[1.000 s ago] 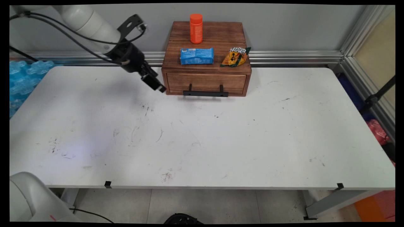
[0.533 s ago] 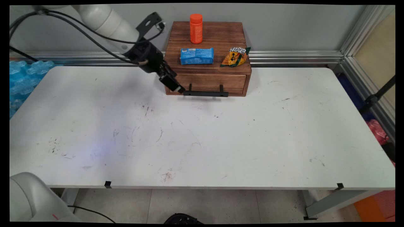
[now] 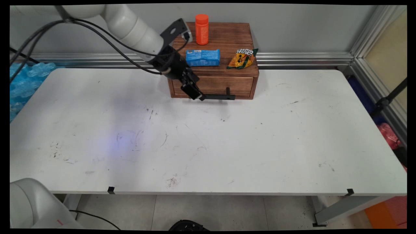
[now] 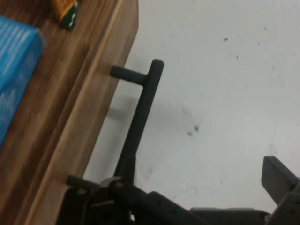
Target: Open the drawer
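A small wooden drawer box (image 3: 227, 35) stands at the table's back edge, its drawer shut, with a black bar handle (image 3: 219, 96) on the front. On its top are an orange bottle (image 3: 201, 29), a blue packet (image 3: 202, 58) and an orange-yellow snack bag (image 3: 242, 58). My gripper (image 3: 196, 94) is open and low at the handle's left end. In the hand view the handle (image 4: 140, 112) runs under the left finger of my gripper (image 4: 180, 194), and nothing is gripped. The blue packet (image 4: 14, 70) and the box's wood (image 4: 61, 122) fill the left.
Blue bubble wrap (image 3: 22, 81) lies beyond the table's left edge. A metal rail (image 3: 302, 59) runs along the wall behind the box. A red bag (image 3: 388, 135) sits off the table's right side. The white table (image 3: 227, 146) is scuffed.
My gripper has travelled to the right, from left of the box across its front to the handle's left end.
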`<state>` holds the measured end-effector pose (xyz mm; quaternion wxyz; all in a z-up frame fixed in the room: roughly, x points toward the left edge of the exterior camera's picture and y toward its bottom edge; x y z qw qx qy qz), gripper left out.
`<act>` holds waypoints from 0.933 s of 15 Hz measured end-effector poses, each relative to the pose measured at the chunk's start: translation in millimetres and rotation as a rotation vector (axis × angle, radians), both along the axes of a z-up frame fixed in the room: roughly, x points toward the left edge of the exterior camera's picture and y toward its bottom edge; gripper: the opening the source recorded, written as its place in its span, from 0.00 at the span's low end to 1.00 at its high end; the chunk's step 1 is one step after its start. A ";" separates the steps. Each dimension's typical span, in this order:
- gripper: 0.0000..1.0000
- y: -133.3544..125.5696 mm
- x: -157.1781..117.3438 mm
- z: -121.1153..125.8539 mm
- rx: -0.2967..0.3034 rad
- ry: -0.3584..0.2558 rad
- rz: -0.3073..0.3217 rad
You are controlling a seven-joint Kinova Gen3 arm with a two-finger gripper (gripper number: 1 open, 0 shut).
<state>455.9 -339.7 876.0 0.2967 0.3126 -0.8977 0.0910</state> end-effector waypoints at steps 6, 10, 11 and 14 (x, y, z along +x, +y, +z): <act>1.00 -8.8 -31.8 -16.8 -0.056 -0.053 -0.039; 1.00 -11.1 -47.9 -27.6 -0.072 -0.082 -0.040; 1.00 -11.8 -51.3 -30.1 -0.075 -0.089 -0.039; 1.00 -14.2 -59.6 -35.8 -0.085 -0.114 -0.043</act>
